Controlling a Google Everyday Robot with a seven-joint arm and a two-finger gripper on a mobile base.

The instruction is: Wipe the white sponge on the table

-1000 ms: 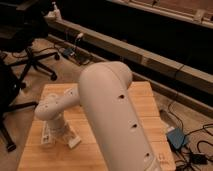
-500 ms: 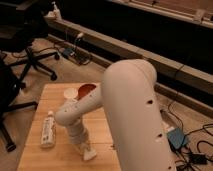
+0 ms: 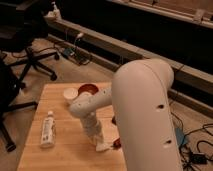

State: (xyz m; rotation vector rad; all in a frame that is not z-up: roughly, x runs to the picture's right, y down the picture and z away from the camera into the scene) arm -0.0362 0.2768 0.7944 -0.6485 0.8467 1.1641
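Observation:
The light wooden table (image 3: pixel 65 155) fills the lower left. My big white arm (image 3: pixel 145 110) reaches down over it. The gripper (image 3: pixel 101 146) is low at the table's front middle, touching or almost touching the wood. A small flat white patch (image 3: pixel 103 148) lies right at the gripper's tip; it may be the white sponge, but I cannot tell for sure. The arm hides the right part of the table.
A white labelled bottle (image 3: pixel 47 130) lies on its side at the table's left. A white round cup (image 3: pixel 71 94) and a red bowl (image 3: pixel 89 90) stand at the far edge. A small red object (image 3: pixel 117 143) lies right of the gripper. An office chair (image 3: pixel 25 55) stands behind on the left.
The arm has swung to the right. The gripper has slid from the left side, near the bottle, to the table's front middle.

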